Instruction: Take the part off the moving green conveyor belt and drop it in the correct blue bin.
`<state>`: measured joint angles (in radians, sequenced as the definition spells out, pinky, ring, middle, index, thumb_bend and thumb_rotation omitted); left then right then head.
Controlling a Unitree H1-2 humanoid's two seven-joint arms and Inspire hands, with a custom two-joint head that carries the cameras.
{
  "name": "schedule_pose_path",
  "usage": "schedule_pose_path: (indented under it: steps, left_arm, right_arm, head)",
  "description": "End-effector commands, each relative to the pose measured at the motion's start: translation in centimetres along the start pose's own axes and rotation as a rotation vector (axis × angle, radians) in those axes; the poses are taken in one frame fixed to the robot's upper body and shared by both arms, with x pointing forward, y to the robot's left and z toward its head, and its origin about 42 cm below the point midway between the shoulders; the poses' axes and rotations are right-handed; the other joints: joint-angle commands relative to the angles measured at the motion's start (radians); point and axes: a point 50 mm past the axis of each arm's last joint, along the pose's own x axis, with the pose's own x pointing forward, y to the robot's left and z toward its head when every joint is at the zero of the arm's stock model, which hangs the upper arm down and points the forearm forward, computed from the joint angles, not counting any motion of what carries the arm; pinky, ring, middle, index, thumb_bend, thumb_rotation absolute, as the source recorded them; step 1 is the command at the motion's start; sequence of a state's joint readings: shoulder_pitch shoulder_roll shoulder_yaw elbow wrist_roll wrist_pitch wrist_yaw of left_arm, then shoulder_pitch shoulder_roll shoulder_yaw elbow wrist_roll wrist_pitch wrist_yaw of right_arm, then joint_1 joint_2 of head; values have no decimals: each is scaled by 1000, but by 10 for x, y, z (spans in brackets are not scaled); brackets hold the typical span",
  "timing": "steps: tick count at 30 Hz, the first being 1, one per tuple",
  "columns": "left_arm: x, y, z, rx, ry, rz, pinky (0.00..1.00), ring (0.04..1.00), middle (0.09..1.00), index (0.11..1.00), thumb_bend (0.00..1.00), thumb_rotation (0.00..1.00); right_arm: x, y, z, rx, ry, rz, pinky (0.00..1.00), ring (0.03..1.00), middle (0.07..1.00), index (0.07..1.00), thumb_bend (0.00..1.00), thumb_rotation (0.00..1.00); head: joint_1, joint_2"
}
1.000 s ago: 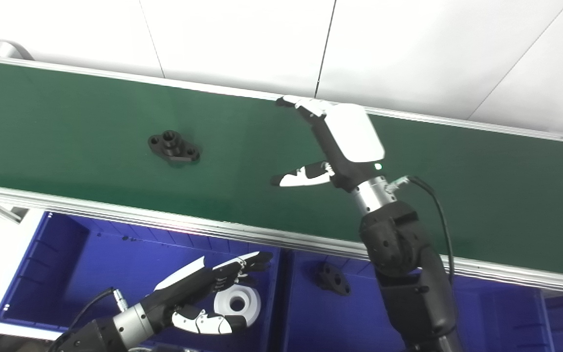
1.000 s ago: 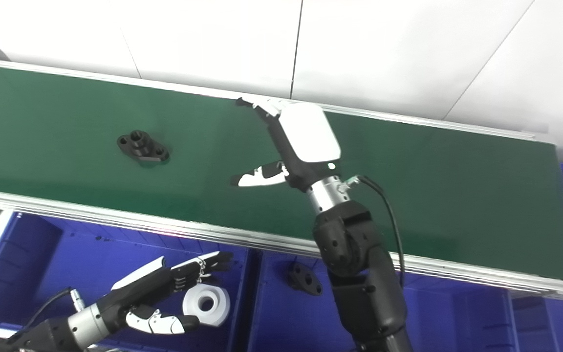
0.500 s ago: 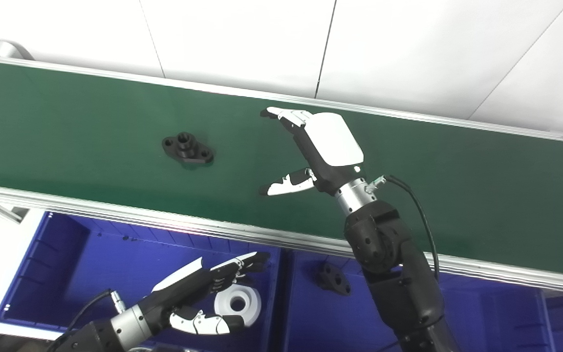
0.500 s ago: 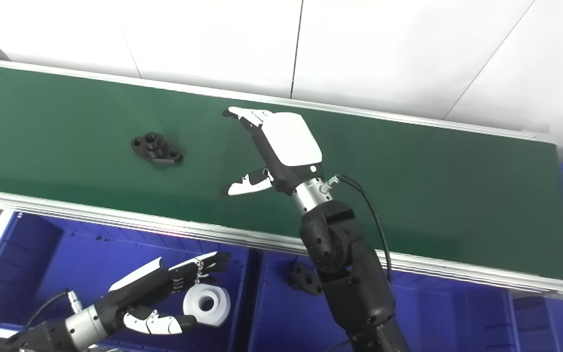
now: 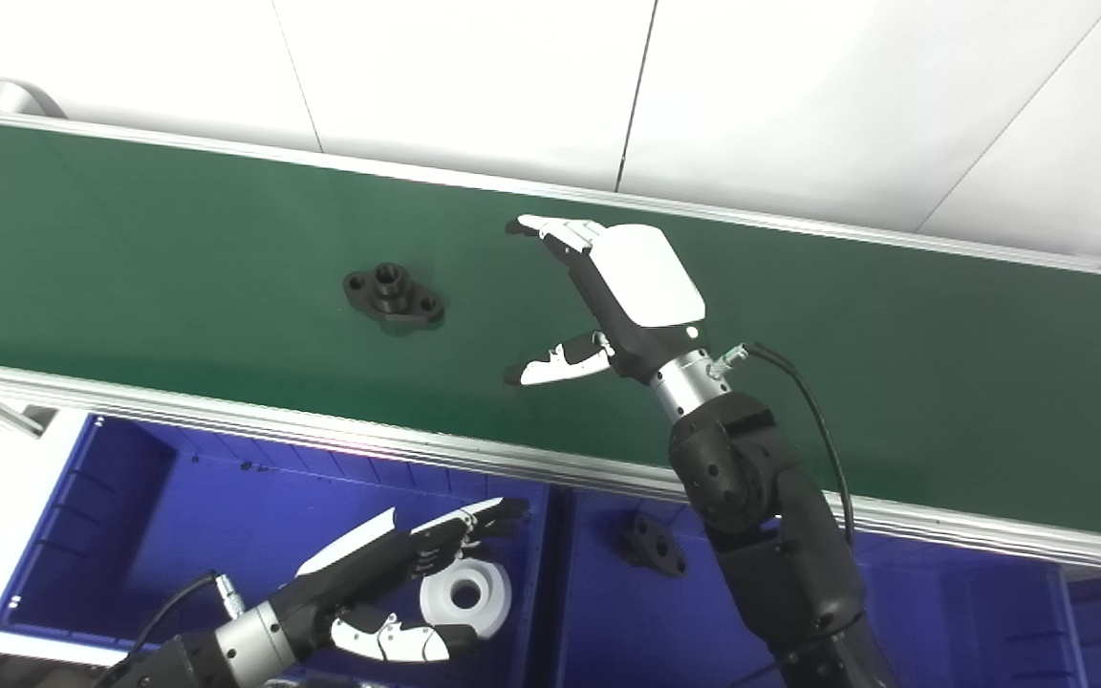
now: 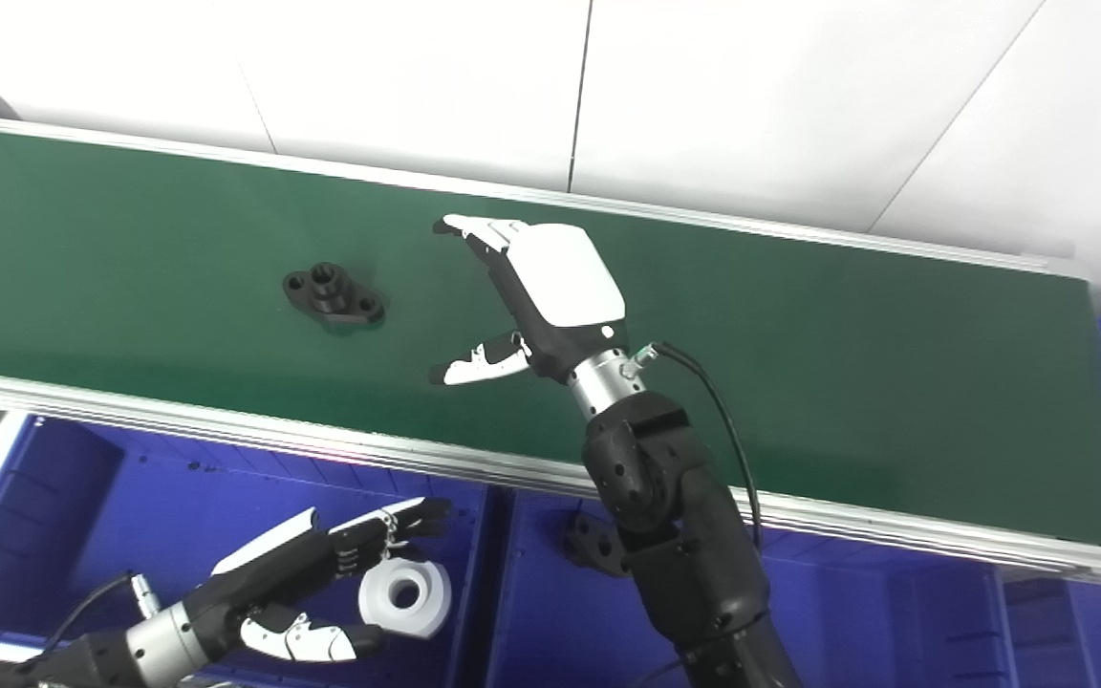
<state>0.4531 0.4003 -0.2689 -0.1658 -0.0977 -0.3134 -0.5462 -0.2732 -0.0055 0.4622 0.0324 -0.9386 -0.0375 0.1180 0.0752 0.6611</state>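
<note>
Two blue plastic bins lie along the bottom of the frame: the left bin (image 5: 120,497) holds a white ring-shaped part (image 5: 464,596) under the empty, spread-fingered left hand (image 5: 374,592), and the right bin (image 6: 531,612) holds a black flanged part (image 5: 651,547), half hidden behind the arm in the right eye view. Beyond, on the dark green conveyor belt (image 5: 130,239), the right hand (image 5: 608,291) hovers open at centre, apart from the black two-holed flange part (image 5: 394,297) to its left. White wall panels (image 5: 464,76) fill the top.

The green conveyor belt (image 5: 178,229) is cut off at the left edge. The left blue bin (image 5: 130,516) is clipped by the bottom edge, and the black part (image 6: 593,547) in the neighbouring bin is partly hidden behind the right arm.
</note>
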Motion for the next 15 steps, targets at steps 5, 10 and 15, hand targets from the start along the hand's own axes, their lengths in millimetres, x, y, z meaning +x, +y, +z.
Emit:
schedule_pose_path:
  steps: [5, 10, 15]
  left_arm:
    - [-6, 1, 7, 21, -38, 2, 877, 947, 984, 959, 448, 466]
    - [-6, 0, 8, 24, -37, -1, 874, 945, 984, 961, 451, 480]
    - [-7, 0, 8, 23, -39, -2, 879, 948, 985, 962, 449, 479]
  right_arm:
    - [14, -14, 13, 13, -13, -70, 697, 809, 820, 833, 880, 278]
    - [18, -10, 10, -2, -3, -59, 718, 818, 824, 833, 882, 281]
    - [23, -8, 8, -12, 13, -55, 722, 817, 826, 833, 886, 286]
  head:
    - [0, 0]
    - [1, -1]
    - [2, -2]
